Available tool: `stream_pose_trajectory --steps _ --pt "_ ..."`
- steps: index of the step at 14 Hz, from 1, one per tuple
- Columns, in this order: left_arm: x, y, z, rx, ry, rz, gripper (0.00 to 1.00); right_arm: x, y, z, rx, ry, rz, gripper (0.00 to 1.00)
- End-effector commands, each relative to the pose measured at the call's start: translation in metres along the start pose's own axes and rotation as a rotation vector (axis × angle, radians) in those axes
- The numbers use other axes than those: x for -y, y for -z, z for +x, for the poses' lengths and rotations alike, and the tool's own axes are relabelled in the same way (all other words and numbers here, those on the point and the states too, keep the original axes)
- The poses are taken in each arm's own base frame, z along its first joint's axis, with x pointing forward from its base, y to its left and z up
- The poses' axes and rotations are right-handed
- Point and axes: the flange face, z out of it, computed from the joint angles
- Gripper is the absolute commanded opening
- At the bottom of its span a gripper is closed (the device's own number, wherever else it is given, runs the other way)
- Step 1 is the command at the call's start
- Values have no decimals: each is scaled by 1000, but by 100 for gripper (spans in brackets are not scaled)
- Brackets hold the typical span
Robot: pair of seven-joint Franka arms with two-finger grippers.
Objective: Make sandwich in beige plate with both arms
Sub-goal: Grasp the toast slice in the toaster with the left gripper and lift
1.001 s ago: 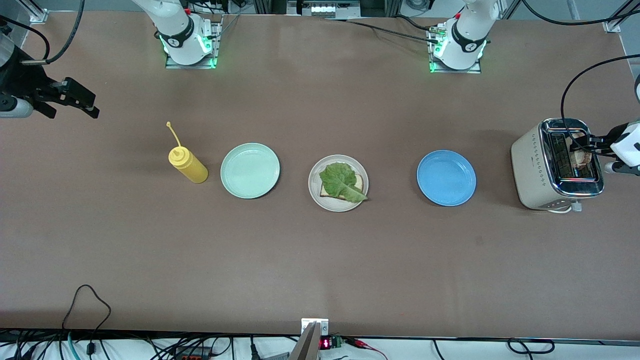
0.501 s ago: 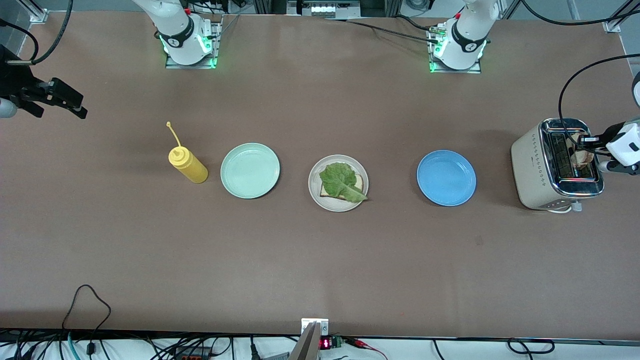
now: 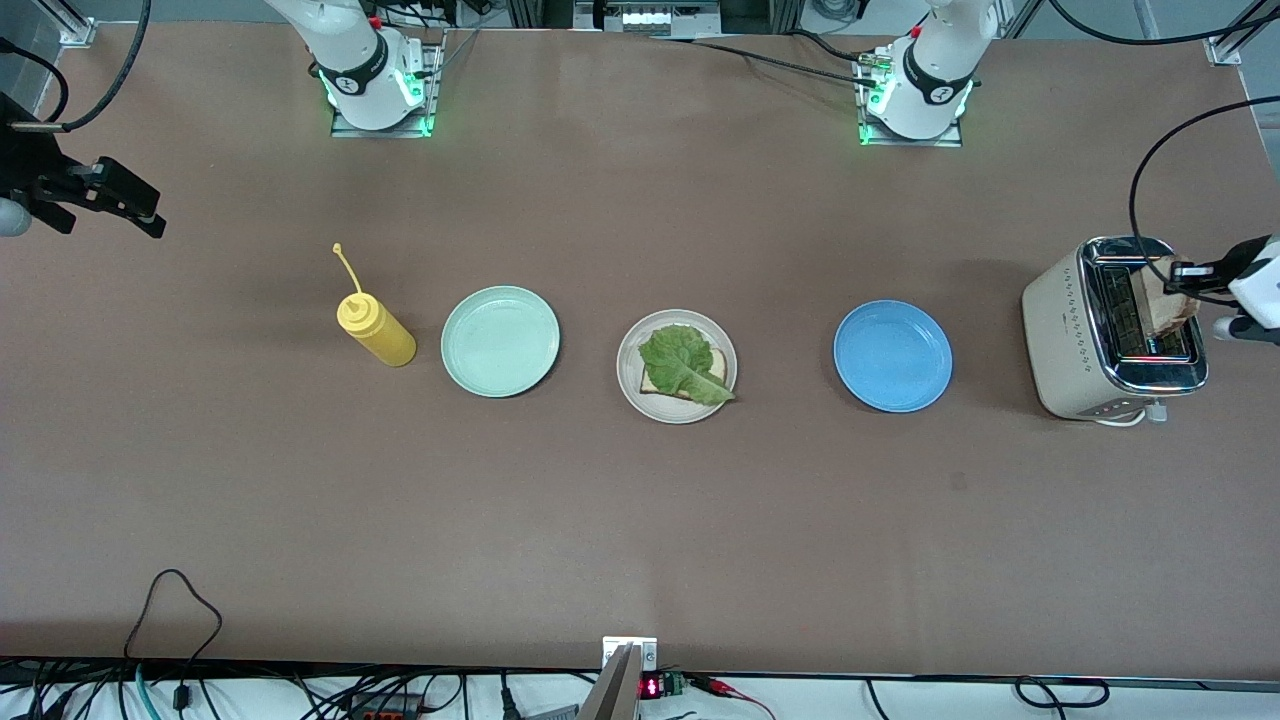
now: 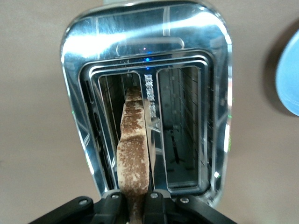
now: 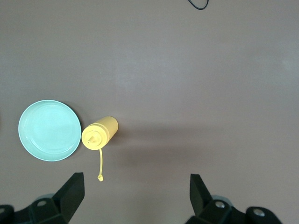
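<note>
The desk (image 3: 600,520) is mostly bare toward the front camera. Toaster (image 3: 1110,330) sits at the left arm's end; the left tool (image 3: 1190,272) is clamped on a toast (image 4: 133,154) standing edge-up, partly out of its slot. Beige plate (image 3: 632,385), mid-desk, carries bread (image 3: 652,385) under lettuce (image 3: 682,365). The right tool (image 3: 130,205), fingers apart, waits above the desk's other end.

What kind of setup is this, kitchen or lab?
Most likely a robotics lab bench staged as a kitchen: two arm bases bolted to a brown table, loose cables along its edge, and props in a row, including a toaster, a beige plate and a mustard bottle.
</note>
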Motion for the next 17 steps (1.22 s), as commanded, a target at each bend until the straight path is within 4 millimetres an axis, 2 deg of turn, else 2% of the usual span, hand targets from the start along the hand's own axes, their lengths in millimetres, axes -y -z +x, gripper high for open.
stream_pose_trajectory --steps 1,4,6,7,9,11,15,17 --pt "-10 57 -6 27 -15 10 3 -2 4 -4 3 7 -8 100" --pt "-43 113 -7 39 -60 14 3 1 5 -4 0 4 -9 100" --pt "-84 142 2 11 -132 33 1 1 9 -4 -8 10 -9 100" --pt "-106 149 7 -3 -172 35 1 0 12 -4 -12 11 -8 100" --pt "-153 153 16 -3 -225 37 1 1 12 -4 -11 5 -8 100" --pt "-196 146 26 -11 -279 -59 1 2 12 -4 -13 2 -7 100" --pt "-235 100 63 13 -258 -469 1 6 11 -4 -11 8 -7 100" --pt "-273 94 76 17 -300 -583 0 6 11 -5 -10 8 -7 100"
